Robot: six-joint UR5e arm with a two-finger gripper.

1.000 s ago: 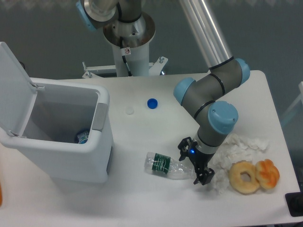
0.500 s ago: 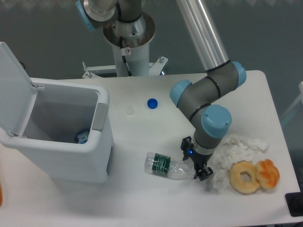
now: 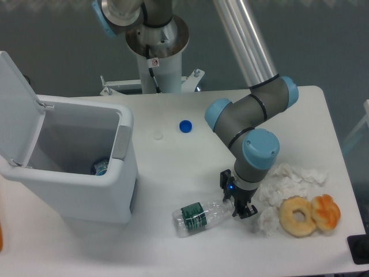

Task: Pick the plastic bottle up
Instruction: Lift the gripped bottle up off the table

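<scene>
The plastic bottle [image 3: 202, 217] is clear and crinkled with a dark green label band. It lies tilted on the white table to the right of the bin, its neck end pointing up and right. My gripper [image 3: 235, 202] points down at that right end, and its dark fingers [image 3: 225, 179] are closing around the bottle's neck end. The contact itself is partly hidden by the wrist.
An open white bin [image 3: 124, 144] with its lid up stands at the left, with a small object [image 3: 100, 167] inside. A blue cap [image 3: 185, 126] and a white disc [image 3: 158, 135] lie behind. Crumpled tissue [image 3: 288, 176] and two doughnuts [image 3: 298, 216] lie to the right.
The gripper moved left onto the bottle's right end and its fingers narrowed. The bottle swung: its label end slid down and left, its neck end rose toward the gripper.
</scene>
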